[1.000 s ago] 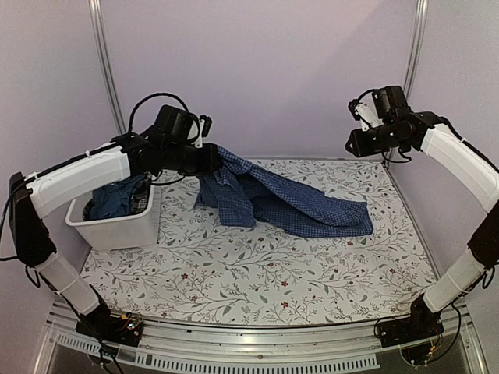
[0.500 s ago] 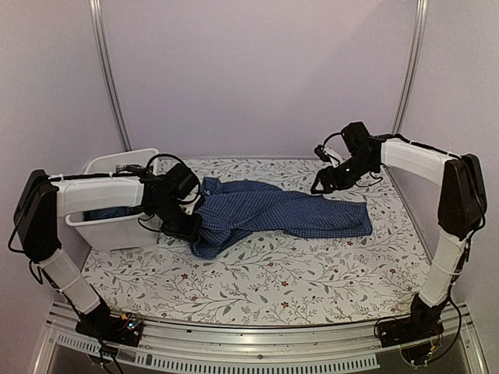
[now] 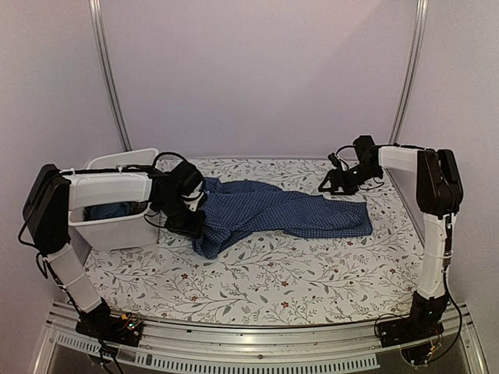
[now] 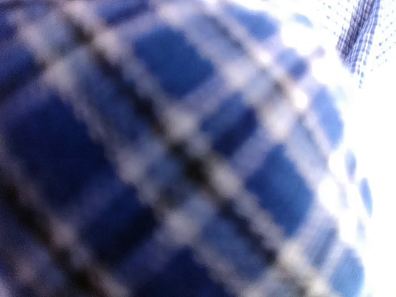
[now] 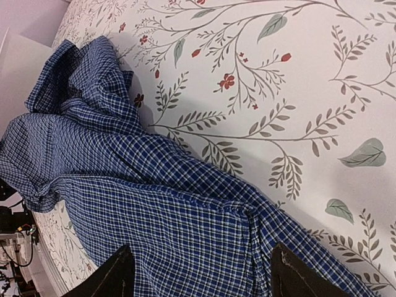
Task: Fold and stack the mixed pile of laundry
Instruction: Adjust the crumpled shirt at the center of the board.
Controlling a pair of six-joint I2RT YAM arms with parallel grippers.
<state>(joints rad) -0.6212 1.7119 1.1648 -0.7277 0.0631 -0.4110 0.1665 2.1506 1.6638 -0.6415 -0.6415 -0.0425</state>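
Currently the checked shirt is laid across the bench beside the tub; its left end is gripped by the left claw; the right claw is spread wide above it.

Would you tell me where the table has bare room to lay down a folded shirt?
The wide near strip of tablecloth, from the checked shirt to the cloth's near edge, is bare. The back left is crowded: the tub, and the left gripper shut on the shirt beside it.
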